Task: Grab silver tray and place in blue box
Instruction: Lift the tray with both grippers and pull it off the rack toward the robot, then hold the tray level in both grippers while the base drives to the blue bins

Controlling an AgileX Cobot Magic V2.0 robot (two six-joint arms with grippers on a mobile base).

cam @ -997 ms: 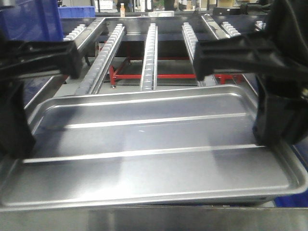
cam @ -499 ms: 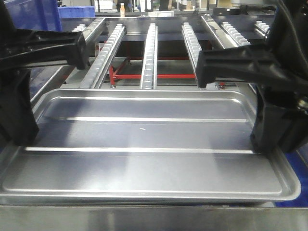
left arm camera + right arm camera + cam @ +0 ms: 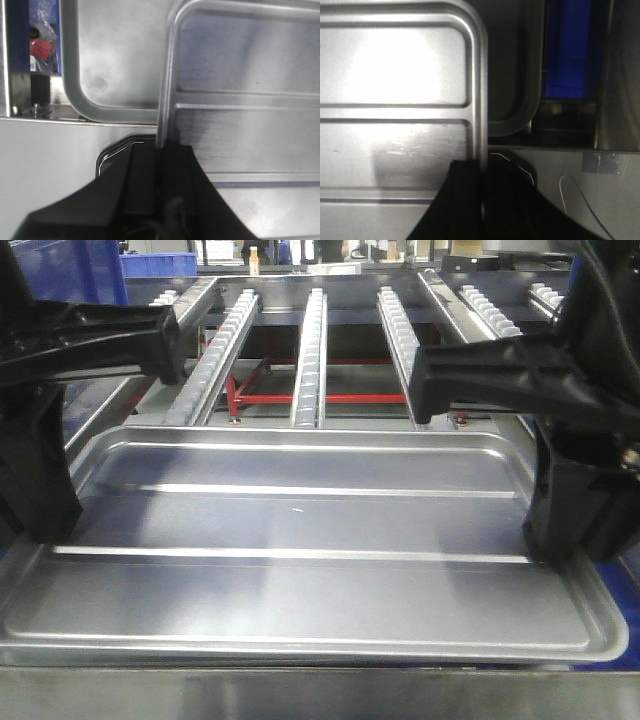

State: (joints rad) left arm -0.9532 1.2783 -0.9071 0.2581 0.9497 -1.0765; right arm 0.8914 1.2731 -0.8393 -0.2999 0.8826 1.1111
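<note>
Holds tray (image 3: 300, 530) flat and level, close in front, over a second tray (image 3: 85, 107); cannot tell whether clear of it. Pinches left rim with left gripper (image 3: 159, 150), jaws closed tight on the thin edge. Does the same at right rim with right gripper (image 3: 482, 167). Grips opposite ends, likely to stop so wide a sheet tipping or twisting. Not yet in box (image 3: 85, 270), seemingly the blue crate far left; cannot be sure.
</note>
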